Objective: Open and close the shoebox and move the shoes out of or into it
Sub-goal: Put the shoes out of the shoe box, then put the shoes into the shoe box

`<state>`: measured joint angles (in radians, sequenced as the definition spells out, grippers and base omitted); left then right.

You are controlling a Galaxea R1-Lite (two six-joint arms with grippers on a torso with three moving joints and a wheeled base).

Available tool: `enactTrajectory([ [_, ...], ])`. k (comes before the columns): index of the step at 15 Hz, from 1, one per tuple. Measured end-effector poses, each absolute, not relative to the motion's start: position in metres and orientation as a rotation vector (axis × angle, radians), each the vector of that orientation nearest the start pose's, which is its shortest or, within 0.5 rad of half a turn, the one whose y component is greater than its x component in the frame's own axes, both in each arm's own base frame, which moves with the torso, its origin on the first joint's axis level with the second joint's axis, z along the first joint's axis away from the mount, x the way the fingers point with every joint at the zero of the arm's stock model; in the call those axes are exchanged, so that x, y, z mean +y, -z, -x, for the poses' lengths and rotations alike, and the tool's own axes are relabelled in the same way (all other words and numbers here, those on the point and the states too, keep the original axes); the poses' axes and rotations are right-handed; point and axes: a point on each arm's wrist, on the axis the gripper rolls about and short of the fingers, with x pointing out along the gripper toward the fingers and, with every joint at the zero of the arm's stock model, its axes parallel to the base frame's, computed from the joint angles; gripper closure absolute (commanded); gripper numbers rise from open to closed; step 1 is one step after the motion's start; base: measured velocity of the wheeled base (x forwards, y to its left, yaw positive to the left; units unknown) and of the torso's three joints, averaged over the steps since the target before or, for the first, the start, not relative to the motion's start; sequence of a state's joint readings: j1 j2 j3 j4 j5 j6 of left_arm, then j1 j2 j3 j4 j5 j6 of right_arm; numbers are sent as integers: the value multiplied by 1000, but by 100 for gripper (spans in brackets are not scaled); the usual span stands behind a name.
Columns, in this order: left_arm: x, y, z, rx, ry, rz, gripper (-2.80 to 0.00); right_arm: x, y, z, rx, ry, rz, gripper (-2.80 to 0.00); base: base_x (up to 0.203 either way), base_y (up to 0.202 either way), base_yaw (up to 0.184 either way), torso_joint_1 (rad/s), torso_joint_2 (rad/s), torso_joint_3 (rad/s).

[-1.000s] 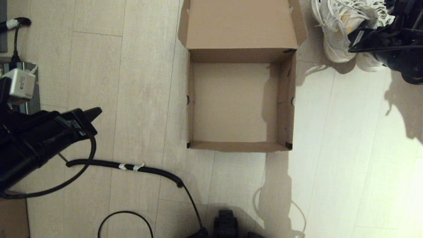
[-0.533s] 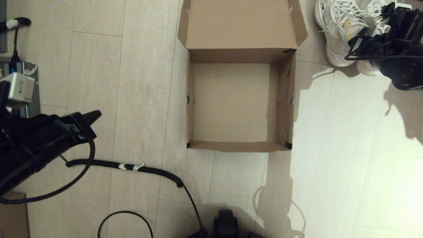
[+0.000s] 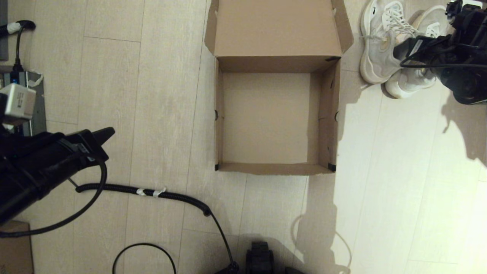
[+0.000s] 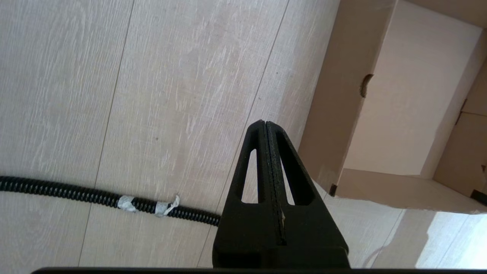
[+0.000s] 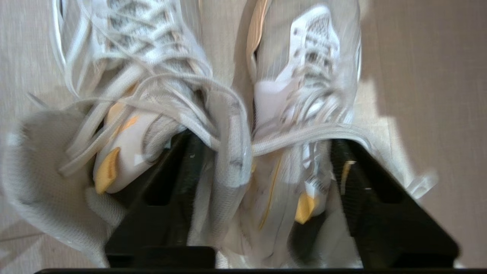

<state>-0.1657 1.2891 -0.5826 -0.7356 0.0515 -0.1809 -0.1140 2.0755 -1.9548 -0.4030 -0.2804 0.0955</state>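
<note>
The shoebox stands open and empty on the floor in the middle of the head view, its lid folded back on the far side. Both white shoes are at its far right, toes pointing away from me. My right gripper has one finger inside each shoe and is opening, with their inner walls between the fingers. My left gripper is shut on nothing, low at the left, off the box's left wall.
A black corrugated cable with white tape runs across the floor in front of the left arm. The left arm's white wrist camera sits at the far left, a smaller carton at the bottom left corner. Bare floor lies right of the box.
The right gripper has brought the shoes nearer to me beside the box, and their heels now reach further down the view. The left arm has drifted slightly back.
</note>
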Motion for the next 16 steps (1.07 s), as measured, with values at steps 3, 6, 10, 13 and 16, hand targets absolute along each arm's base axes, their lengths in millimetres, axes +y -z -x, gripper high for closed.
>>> enactTrajectory([
  [3,-32,-241,-200,-38,120,186,0,-52,-362,-402,-319,381,-120,-280,0,0,0,0,0,0],
  [6,-36,-261,-216,-91,165,190,0,-39,-377,-373,-278,340,-136,0,0,0,0,0,0,0],
  [10,-46,-275,-254,-119,268,187,0,-20,-382,-357,-234,238,-268,0,0,0,0,0,0,0],
  [13,-54,-271,-283,-123,342,186,0,-12,-361,-358,-124,131,-403,0,0,0,0,0,0,0],
  [16,-63,-258,-305,-155,429,182,0,-12,-333,-339,32,-96,-482,0,0,0,0,0,0,0],
])
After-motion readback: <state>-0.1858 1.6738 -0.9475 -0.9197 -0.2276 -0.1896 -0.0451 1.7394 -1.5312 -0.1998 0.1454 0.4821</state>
